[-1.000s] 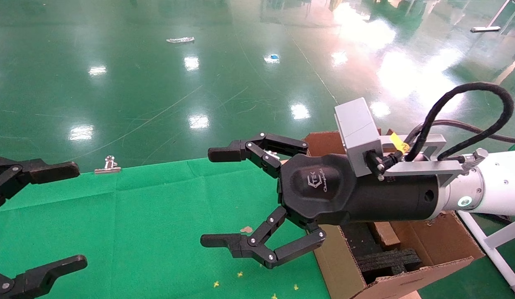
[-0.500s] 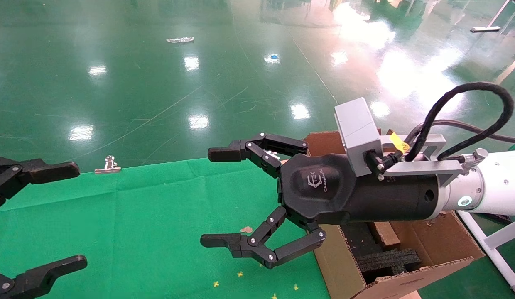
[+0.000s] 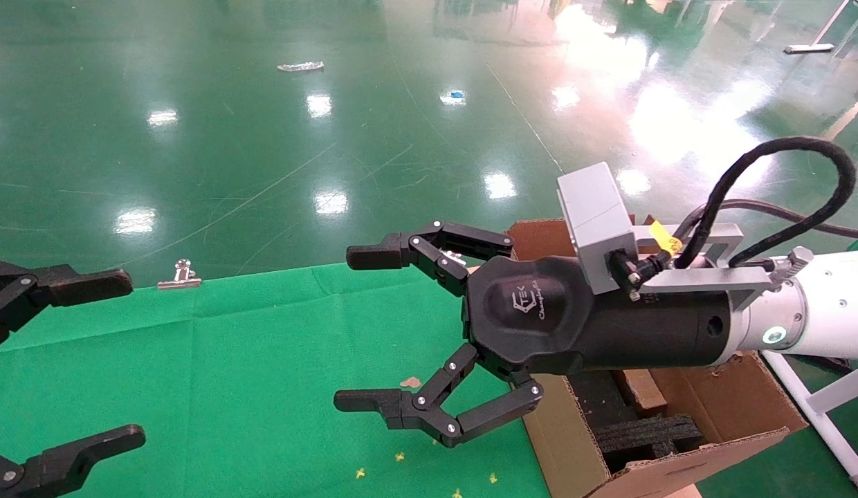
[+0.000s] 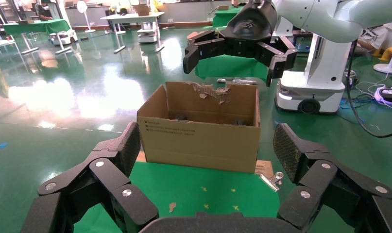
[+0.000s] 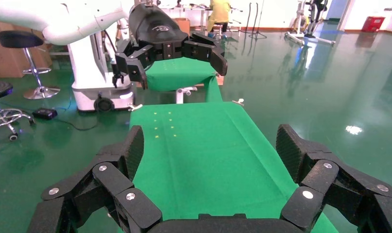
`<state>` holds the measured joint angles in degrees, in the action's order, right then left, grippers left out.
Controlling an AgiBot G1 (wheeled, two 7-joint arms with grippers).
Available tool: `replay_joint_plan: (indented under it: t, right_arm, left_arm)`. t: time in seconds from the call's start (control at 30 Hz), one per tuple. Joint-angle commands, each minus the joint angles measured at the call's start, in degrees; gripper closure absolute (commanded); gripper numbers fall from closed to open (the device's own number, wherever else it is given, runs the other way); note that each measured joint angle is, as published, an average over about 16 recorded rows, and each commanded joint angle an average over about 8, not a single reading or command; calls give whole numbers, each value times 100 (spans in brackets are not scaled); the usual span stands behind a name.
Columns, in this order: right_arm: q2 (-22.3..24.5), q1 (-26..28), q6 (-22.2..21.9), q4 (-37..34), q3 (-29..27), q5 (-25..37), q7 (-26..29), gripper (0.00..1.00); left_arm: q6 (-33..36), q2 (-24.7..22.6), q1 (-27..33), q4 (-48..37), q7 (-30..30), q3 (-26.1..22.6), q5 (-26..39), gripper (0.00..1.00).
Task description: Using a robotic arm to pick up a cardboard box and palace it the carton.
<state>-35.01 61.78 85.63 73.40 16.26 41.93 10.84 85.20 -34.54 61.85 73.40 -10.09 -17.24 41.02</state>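
No visible change (arms, carton, everything alike).

Green-clothed table (image 3: 249, 360): carton (image 3: 560, 443), binder clip (image 3: 180, 274), scraps.

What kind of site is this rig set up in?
Probably an indoor robotics lab or factory test hall: a glossy green floor, another white robot base behind the carton, and tables, stools and stands in the background. Both the left pincer and the right pincer hang open over the green-clothed table.
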Motion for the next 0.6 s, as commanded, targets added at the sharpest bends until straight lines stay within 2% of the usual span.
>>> replay_joint_plan:
  t: [0.03, 0.6]
  right_arm:
    - [0, 0, 0, 0, 0, 0, 0, 0]
    - [0, 0, 0, 0, 0, 0, 0, 0]
  left_arm:
    - [0, 0, 0, 0, 0, 0, 0, 0]
    - [0, 0, 0, 0, 0, 0, 0, 0]
